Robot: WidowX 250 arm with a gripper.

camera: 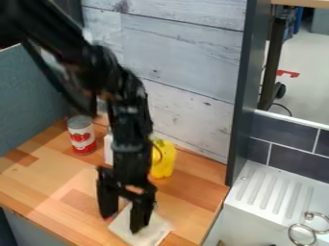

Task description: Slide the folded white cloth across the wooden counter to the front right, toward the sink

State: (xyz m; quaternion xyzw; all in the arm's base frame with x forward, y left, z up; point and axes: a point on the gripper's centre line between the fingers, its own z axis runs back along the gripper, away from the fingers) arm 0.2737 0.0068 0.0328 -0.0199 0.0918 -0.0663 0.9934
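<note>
Cloth: pale, towards the near right corner of my counter [61,190]; 1 finger of my gripper [122,224] is over it, the other by its left side.
Fingers: wide apart; contact I can't tell.
Hidden: my arm covers most of 1 white item [108,150] and part of 1 yellow bottle [166,158].
Can: red and white [82,135], upright, towards the back left.
Room: plank wall [186,53], dark post [243,96], grey tiles [292,161].

Beneath the jaws I see a wood-block surface [193,197]; behind them, a wall of whitewashed planks [186,53]. Left of them stands a blue-grey panel [32,96]; to their right, a dark post [243,105], dark tiles [288,157], a white ribbed ledge [273,187] and, beyond, pale floor [311,57].
</note>
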